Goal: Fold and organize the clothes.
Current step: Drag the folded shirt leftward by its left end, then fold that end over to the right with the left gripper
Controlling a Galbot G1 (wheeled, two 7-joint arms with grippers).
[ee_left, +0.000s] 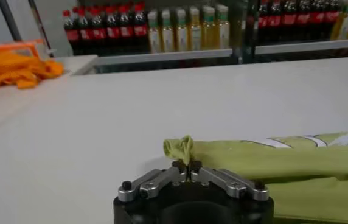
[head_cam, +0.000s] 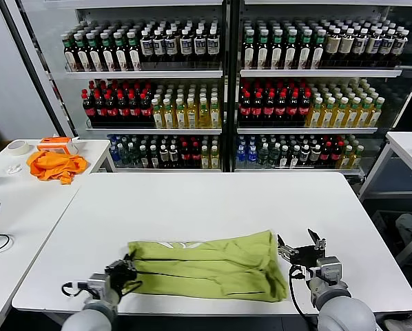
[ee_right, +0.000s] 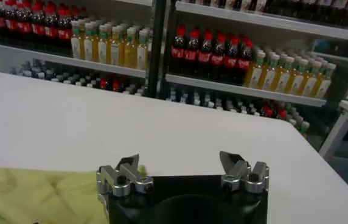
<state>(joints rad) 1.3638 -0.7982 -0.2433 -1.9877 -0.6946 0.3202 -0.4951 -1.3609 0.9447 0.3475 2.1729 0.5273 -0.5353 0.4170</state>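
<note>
Fabric is bunching between the fingers of our left gripper (head_cam: pixel 125 267), which is clenched on the left edge of the lime-green T-shirt (head_cam: pixel 209 265); in the left wrist view a small tuft of green cloth is poking up just above the closed fingertips (ee_left: pixel 187 165). The shirt is lying as a long, partly folded band near the front edge of the white table (head_cam: pixel 213 200), its white print showing along the far fold. To do this step well, we are judging that the pinch should be taking in every layer at that edge, so nothing is slipping out once we are dragging.

On the right, our right gripper (head_cam: pixel 302 248) is hovering just beside the shirt's right end, fingers spread wide and grasping nothing; the right wrist view shows green cloth just beside 1 finger (ee_right: pixel 124 175). We are thinking it needs to be staying open and still while the left arm alone is dragging the cloth left.
</note>
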